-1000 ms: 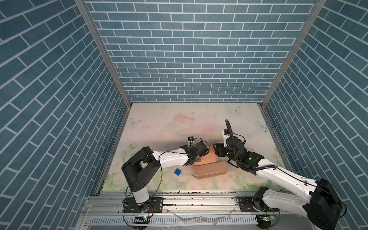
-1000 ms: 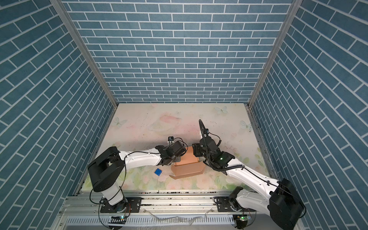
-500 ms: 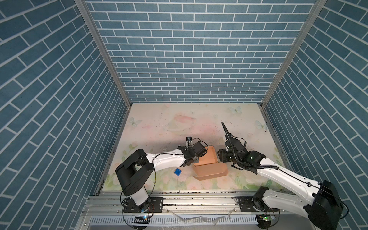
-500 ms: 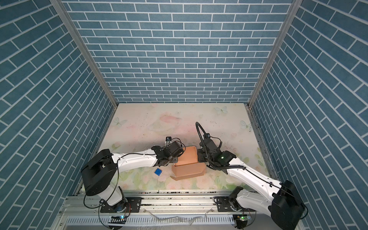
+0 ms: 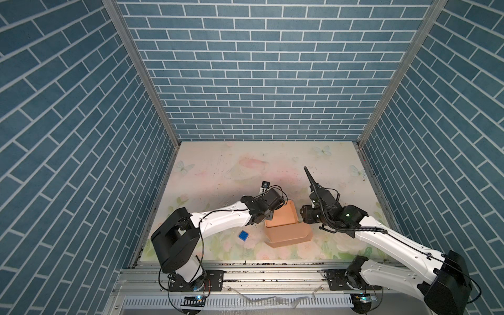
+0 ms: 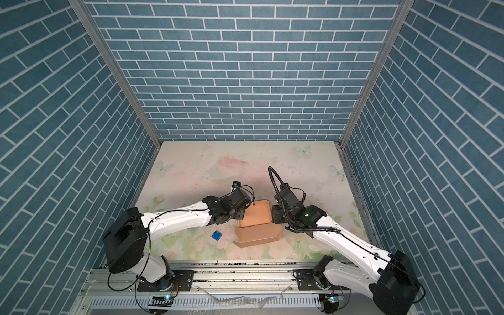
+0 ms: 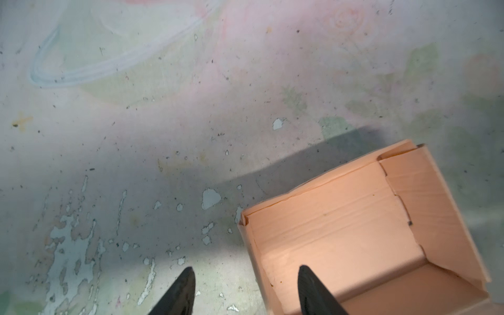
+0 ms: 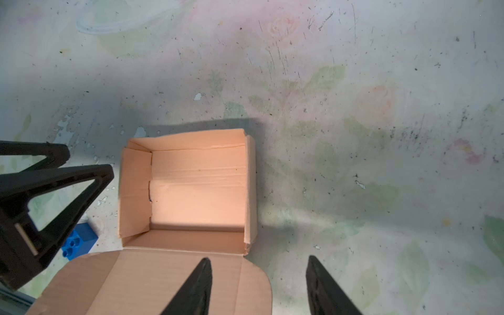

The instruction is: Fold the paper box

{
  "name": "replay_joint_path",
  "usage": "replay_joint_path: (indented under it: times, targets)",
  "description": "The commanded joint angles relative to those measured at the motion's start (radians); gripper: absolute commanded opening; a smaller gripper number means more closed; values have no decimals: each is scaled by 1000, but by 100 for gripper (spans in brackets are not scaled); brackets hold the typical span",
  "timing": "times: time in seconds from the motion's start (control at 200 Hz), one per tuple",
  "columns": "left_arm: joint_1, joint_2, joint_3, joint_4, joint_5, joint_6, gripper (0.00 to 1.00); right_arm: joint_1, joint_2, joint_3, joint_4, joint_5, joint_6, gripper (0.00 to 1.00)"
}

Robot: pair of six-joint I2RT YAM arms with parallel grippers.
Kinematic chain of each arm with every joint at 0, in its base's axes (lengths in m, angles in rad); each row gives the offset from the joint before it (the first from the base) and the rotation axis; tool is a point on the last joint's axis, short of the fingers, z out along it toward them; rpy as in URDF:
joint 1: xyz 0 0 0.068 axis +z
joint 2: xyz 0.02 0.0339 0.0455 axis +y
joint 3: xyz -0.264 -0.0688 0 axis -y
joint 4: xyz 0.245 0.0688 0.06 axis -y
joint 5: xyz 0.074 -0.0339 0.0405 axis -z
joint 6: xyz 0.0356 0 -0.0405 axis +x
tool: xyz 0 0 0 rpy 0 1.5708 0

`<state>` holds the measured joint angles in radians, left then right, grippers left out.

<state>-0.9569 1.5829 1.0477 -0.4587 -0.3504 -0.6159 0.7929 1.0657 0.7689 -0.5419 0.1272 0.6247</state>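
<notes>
Progress seems well along: the paper box (image 5: 281, 218) stands as an open tray on the bench (image 5: 245, 169) near the blue block (image 5: 243, 235), its lid (image 5: 289, 236) flat and unclosed, with left hand (image 7: 244, 268) and right hand (image 8: 258, 257) both parted, gripping nothing.

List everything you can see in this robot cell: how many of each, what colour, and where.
paper box: one, peach-tan, front middle of the table, tray open and empty, lid open toward the front
blue brick: one, blue, studded, on the table left of the box, apart from it
table: one, pale floral print, scuffed
walls: three, teal brick pattern, left, back, right
rail: one, silver, along the front edge
left arm: one, white and black, left of the box
right arm: one, white and black, right of the box
left gripper: one, black, open, at the box's left wall
right gripper: one, black, open, over the lid's right corner
</notes>
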Motion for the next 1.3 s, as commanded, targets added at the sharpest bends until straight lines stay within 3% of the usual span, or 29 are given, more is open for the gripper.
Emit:
replay_joint_path:
  times: [0.0, 0.275, 0.49, 0.725, 1.01, 1.295]
  targets:
    - [-3, -7, 43, -33, 8, 115, 62, -1, -15, 27, -70, -27, 21, 57]
    - [-2, -12, 73, -57, 30, 251, 61, -1, -62, 50, -176, -57, 26, 55]
    - [3, 3, 122, -145, 24, 277, 61, -1, -101, 71, -269, -122, 33, 55]
    - [3, -29, 137, -196, 47, 245, 61, -1, -136, 159, -414, -118, 0, 55]
    - [3, -157, 99, -314, 57, 180, 62, 34, -183, 234, -561, -198, 13, 55]
    - [4, -231, 17, -296, 86, 117, 61, 116, -196, 187, -602, -209, 91, 52]
